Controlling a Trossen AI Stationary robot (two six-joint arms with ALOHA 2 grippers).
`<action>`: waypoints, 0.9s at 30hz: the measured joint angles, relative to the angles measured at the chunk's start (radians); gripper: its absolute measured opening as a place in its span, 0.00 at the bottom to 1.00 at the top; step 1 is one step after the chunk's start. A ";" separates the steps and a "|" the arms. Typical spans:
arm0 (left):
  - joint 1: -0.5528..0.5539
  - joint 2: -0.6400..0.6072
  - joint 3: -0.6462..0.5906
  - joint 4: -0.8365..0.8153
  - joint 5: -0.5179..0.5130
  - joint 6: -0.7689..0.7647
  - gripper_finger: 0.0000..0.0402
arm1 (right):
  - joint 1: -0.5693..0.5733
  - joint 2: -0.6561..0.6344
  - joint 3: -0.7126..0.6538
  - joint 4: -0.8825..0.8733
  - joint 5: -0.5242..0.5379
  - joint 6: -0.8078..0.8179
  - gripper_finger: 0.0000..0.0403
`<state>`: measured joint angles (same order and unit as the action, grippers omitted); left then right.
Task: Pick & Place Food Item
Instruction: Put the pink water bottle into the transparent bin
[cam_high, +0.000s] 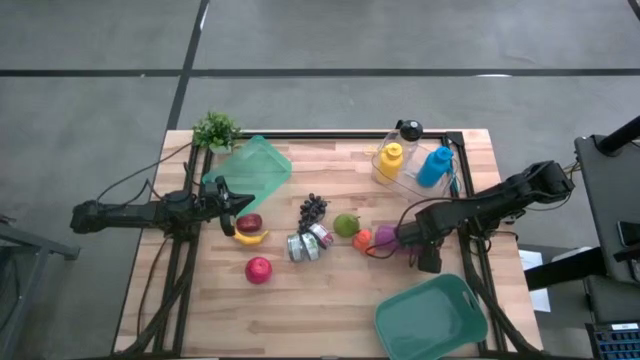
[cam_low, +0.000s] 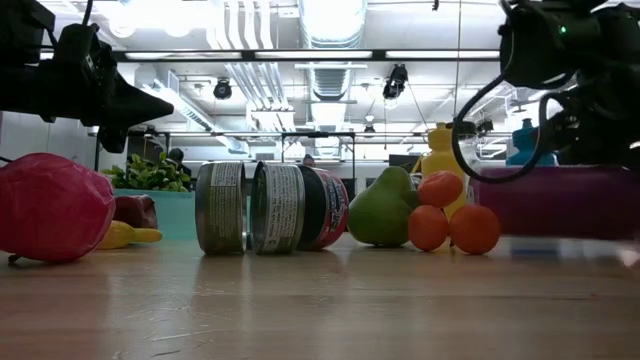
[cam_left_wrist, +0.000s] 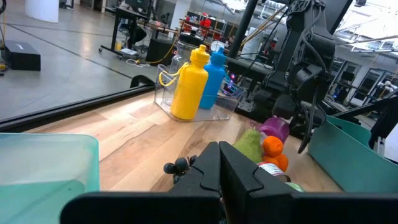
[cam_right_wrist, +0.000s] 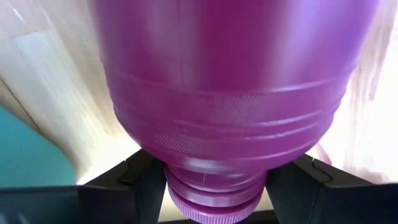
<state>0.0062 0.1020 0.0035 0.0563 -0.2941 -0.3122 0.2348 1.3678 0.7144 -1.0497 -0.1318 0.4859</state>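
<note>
A purple bottle (cam_high: 386, 238) lies level in my right gripper (cam_high: 402, 238), which holds it near the table's right side, beside small orange fruits (cam_high: 362, 240) and a green pear (cam_high: 346, 224). In the right wrist view the bottle (cam_right_wrist: 230, 74) fills the frame. My left gripper (cam_high: 238, 205) is shut and hovers over a dark red apple (cam_high: 249, 222) and a banana (cam_high: 250, 237). Its joined fingers (cam_left_wrist: 221, 168) point across the table. A red fruit (cam_high: 258, 269), three cans (cam_high: 309, 243) and grapes (cam_high: 313, 208) lie mid-table. My right gripper (cam_right_wrist: 216, 180) pinches the purple bottle between its two fingers (cam_right_wrist: 140, 183), at the shoulder (cam_right_wrist: 155, 149) just above the cap (cam_right_wrist: 214, 202). It reaches down from the table's right side, with the cap end toward the wrist. The bottle (cam_low: 560, 200) lies horizontal; whether it rests on the table, I cannot tell.
A teal bin (cam_high: 432, 318) sits at the near right corner and a teal tray (cam_high: 255, 170) at the far left, next to a small plant (cam_high: 215, 130). A clear holder with a yellow bottle (cam_high: 390, 160) and a blue bottle (cam_high: 434, 165) stands at the far right.
</note>
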 joint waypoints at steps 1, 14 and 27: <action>0.000 0.000 0.000 0.000 0.000 0.000 0.00 | 0.000 0.000 0.006 -0.009 0.000 0.010 0.52; 0.000 0.000 0.000 0.000 0.000 0.000 0.00 | 0.000 0.000 0.198 -0.305 -0.012 0.038 0.54; 0.000 0.000 0.000 0.000 0.000 0.000 0.00 | 0.003 -0.021 0.395 -0.395 0.151 0.156 0.54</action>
<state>0.0063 0.1020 0.0035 0.0563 -0.2943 -0.3122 0.2375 1.3466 1.1090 -1.4447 0.0196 0.6416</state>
